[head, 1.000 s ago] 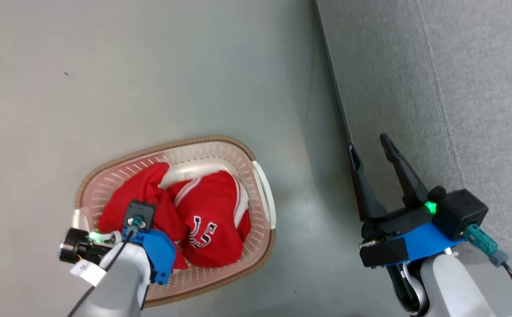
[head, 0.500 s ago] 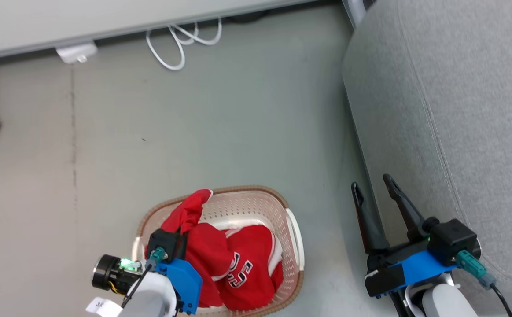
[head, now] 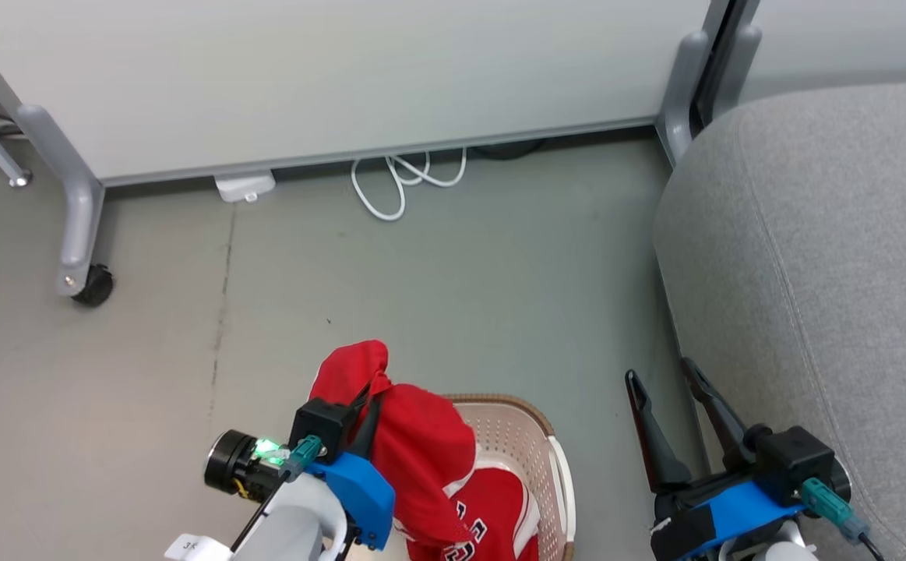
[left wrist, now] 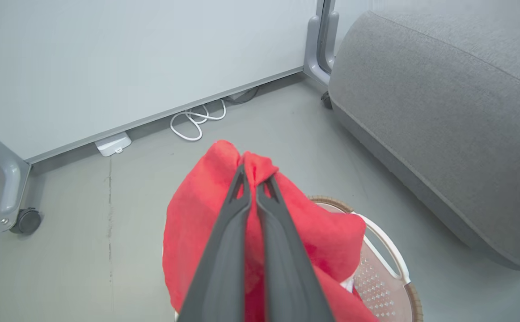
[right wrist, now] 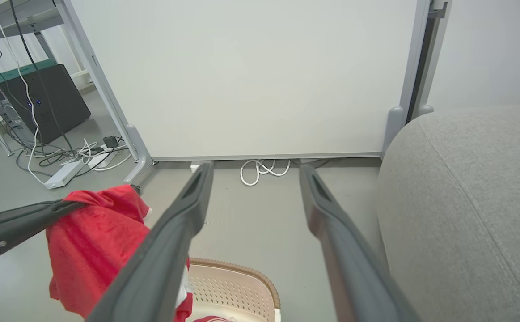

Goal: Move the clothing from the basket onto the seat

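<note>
One red shirt [left wrist: 197, 223] hangs lengthwise down from the left tool [left wrist: 251, 174].

I'm lifting the plain red shirt [head: 421, 452] up out of the basket [head: 509, 436] with my left gripper [left wrist: 251, 176] clamped on it, and my head camera is tilting up.

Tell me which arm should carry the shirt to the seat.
Left: the left gripper is shut on the red shirt, lifted over the basket; the right gripper is open and empty.
</note>
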You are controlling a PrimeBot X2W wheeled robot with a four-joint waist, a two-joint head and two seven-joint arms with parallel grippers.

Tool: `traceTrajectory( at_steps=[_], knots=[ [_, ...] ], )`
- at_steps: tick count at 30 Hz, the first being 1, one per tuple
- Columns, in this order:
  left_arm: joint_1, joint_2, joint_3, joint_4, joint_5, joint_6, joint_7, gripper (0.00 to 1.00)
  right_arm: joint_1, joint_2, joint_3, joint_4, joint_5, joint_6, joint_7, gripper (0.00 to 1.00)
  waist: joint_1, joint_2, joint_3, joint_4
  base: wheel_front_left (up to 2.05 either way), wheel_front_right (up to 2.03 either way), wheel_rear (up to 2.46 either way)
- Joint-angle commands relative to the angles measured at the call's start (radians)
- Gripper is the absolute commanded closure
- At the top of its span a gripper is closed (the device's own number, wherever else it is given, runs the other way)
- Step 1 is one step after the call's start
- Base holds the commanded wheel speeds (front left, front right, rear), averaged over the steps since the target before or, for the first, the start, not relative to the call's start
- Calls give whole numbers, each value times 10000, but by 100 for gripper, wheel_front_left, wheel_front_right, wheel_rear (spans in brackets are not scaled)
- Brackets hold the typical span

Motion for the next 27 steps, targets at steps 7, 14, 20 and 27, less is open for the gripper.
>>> traceTrajectory(
  at_steps=[7, 14, 20, 27],
  knots=[
    [-236, -16, -668, -789, -727, -139, -39, 100, 313, -30, 76, 116, 77, 5, 13, 0, 2, -1, -680, 38, 0, 0, 0],
    [-814, -15, -1684, -1154, -1566, -59, -39, 100, 537, -30, 252, 217, 195, 5, 59, 0, 2, -1, -1162, -96, 0, 0, 0],
    [-1477, -16, -2754, -1515, -2583, 129, 175, 100, 701, -30, 269, 238, 222, 5, 88, 0, 2, -1, -1407, -239, 0, 0, 0],
    [-2281, -15, -3657, -2044, -3518, 547, 482, 100, 767, -30, 310, 129, 129, 5, 141, 0, 2, -1, -1409, -329, 0, 0, 0]
  ],
)
